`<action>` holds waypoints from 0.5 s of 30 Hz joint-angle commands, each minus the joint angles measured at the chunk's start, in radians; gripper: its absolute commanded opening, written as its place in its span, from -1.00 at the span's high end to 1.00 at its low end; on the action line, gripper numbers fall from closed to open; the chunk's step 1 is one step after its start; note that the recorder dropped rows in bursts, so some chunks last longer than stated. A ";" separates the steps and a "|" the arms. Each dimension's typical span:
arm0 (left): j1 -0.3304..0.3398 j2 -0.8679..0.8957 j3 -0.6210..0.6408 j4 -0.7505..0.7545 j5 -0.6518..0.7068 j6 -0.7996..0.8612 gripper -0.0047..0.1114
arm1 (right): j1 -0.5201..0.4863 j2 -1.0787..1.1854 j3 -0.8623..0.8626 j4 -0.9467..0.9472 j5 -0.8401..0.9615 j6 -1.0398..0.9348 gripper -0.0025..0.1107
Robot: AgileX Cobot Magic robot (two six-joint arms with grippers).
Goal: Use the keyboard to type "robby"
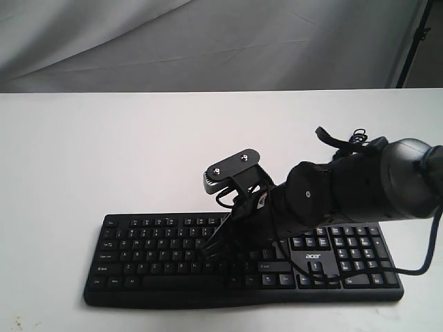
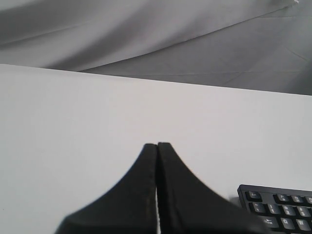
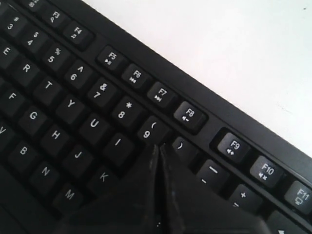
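The black keyboard [image 1: 149, 252] lies along the near side of the white table [image 1: 104, 159], with its acer logo at the right. My right gripper [image 1: 208, 250] reaches across it from the right and is shut, fingertips pressed together. In the right wrist view its tips [image 3: 158, 146] sit low over the keyboard [image 3: 58, 112], just below the 9 key and beside the I key, and they hide the key under them. Whether they touch a key I cannot tell. My left gripper [image 2: 157, 145] is shut and empty above bare table, with a corner of the keyboard [image 2: 278, 204] off to one side. The exterior view does not show it.
Grey cloth [image 1: 208, 41] hangs behind the table. The right arm's bulky black body [image 1: 360, 183] covers the keyboard's upper right part, and a black cable [image 1: 415, 266] loops off the right end. A dark stand leg [image 1: 415, 38] stands at the far right.
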 commanded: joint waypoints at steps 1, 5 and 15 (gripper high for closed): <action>-0.003 -0.004 0.005 -0.009 -0.002 -0.005 0.92 | -0.005 0.003 0.003 0.006 -0.016 0.002 0.96; -0.003 -0.004 0.005 -0.009 -0.002 -0.005 0.92 | -0.005 0.010 0.003 0.006 -0.016 0.002 0.96; -0.003 -0.004 0.005 -0.009 -0.002 -0.005 0.92 | 0.009 0.010 0.003 0.006 -0.016 0.002 0.96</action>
